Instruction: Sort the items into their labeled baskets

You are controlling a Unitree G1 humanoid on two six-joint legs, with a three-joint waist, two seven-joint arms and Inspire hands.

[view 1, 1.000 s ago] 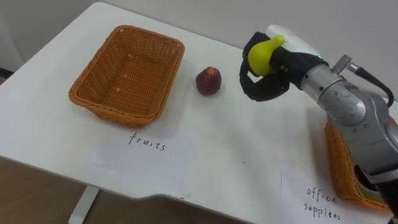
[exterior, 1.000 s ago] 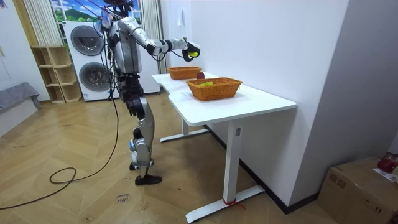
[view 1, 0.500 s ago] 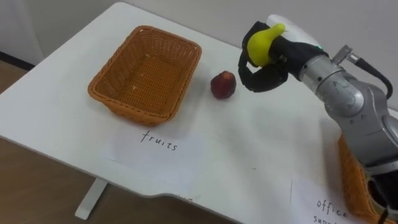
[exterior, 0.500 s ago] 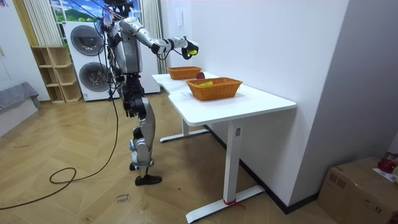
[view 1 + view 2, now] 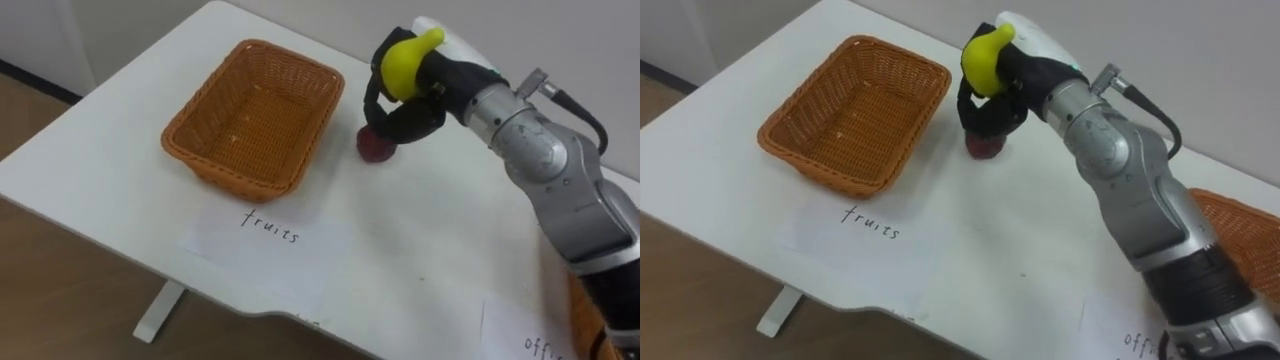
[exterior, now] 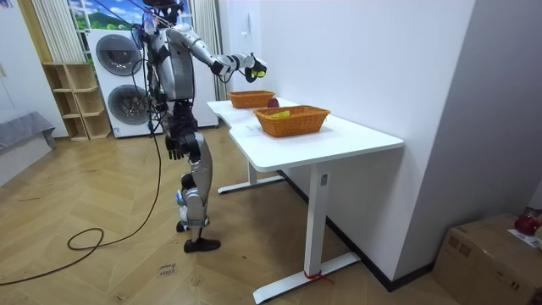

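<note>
My right hand (image 5: 415, 100) (image 5: 995, 95) hangs above the white table (image 5: 420, 250), shut on a yellow pear (image 5: 404, 61) (image 5: 984, 55) whose stem end points up. Just below it lies a dark red apple (image 5: 374, 147) (image 5: 983, 148), partly hidden by the hand. The empty wicker fruit basket (image 5: 256, 117) (image 5: 853, 107) stands to the left of the apple, with a paper label (image 5: 268, 228) in front of it. In the room view the raised right hand (image 6: 251, 64) is over the far end of the table.
The office supplies basket's (image 5: 1240, 235) rim shows at the right, with its paper label (image 5: 1120, 335) near the front edge. In the room view a near basket (image 6: 291, 119) holds something yellow, and I stand at the table's (image 6: 339, 140) left side near stacked washing machines (image 6: 118, 80).
My right hand has carried the pear to the left, from right of the apple to above it and closer to the fruit basket. The head camera has also shifted.
</note>
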